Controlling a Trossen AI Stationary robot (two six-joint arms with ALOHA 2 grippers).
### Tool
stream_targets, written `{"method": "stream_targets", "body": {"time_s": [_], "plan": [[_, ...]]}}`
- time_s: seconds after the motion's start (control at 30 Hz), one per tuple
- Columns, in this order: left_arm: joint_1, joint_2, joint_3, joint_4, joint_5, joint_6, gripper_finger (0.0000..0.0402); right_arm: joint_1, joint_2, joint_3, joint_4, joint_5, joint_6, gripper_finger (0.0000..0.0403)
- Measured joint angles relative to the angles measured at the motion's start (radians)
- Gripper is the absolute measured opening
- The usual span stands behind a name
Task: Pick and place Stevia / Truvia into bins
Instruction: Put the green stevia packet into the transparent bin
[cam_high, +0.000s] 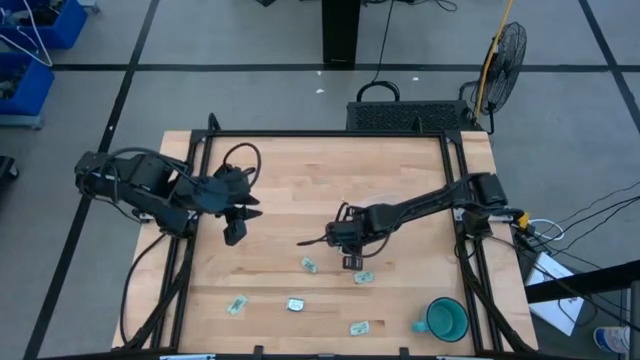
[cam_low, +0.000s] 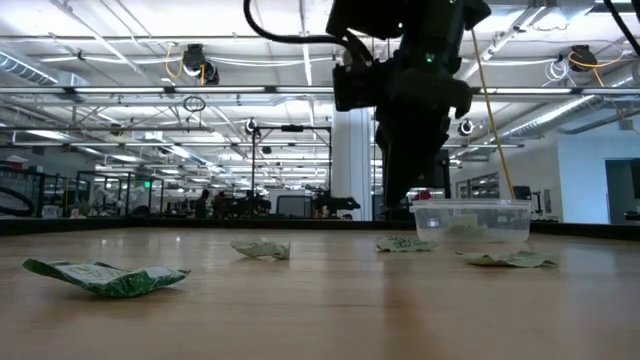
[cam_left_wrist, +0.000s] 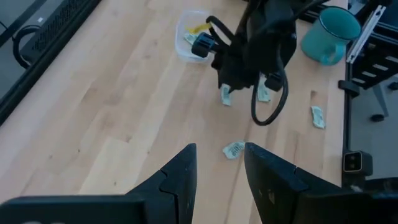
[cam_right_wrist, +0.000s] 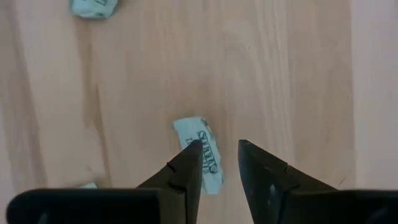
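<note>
Your right gripper (cam_high: 352, 262) sits low over the table (cam_high: 300, 170), a little right of centre in the overhead picture, pointing down at the sachets. Through its own wrist camera you see the two fingers (cam_right_wrist: 186, 168) parted with a gap between them, holding nothing; one Stevia packet (cam_right_wrist: 202, 152) lies flat on the wood just beyond the tips, partly hidden behind one finger (whether the finger touches it, you cannot tell). Another sachet (cam_right_wrist: 94, 6) lies at the upper left of that wrist picture.

The remaining packets are scattered along the lower part of the overhead frame: one (cam_high: 310, 265) just left of the gripper, one (cam_high: 363, 277) just below it, one (cam_high: 236, 305) at lower left, one (cam_high: 295, 304) at lower centre and one (cam_high: 360, 327) near the bottom edge. The teal mug (cam_high: 444, 319) stands at lower right.

The clear tub (cam_low: 470, 220) shows right of centre in the table-level picture, under the right arm, with something pale inside.

Your left gripper (cam_high: 236, 228) waits over the left side of the table, its fingers (cam_left_wrist: 180, 180) spread and empty.
</note>
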Motion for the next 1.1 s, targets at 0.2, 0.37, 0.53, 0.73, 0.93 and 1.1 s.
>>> {"method": "stream_targets", "body": {"time_s": [0.2,0.37,0.53,0.73,0.93,1.1], "plan": [[0.0,0.0,0.0,0.001,0.0,-0.002,0.014,-0.002,0.005,-0.032,0.002,-0.081,0.017,0.0098],[0.0,0.0,0.0,0.001,-0.001,-0.002,0.014,0.004,0.005,-0.093,0.07,-0.099,-0.034,0.0099],[0.0,0.0,0.0,0.002,-0.001,-0.004,0.014,0.005,0.002,-0.131,0.136,-0.021,-0.061,0.011],[0.0,0.0,0.0,0.003,-0.001,-0.019,0.014,0.002,0.002,-0.132,0.135,-0.025,-0.109,0.0135],[0.0,0.0,0.0,0.003,-0.001,-0.032,0.014,0.005,-0.005,-0.131,0.134,-0.026,-0.128,0.0161],[0.0,0.0,0.0,0.021,-0.001,-0.036,0.014,0.005,-0.035,-0.125,0.115,-0.018,-0.135,0.0166]]}}
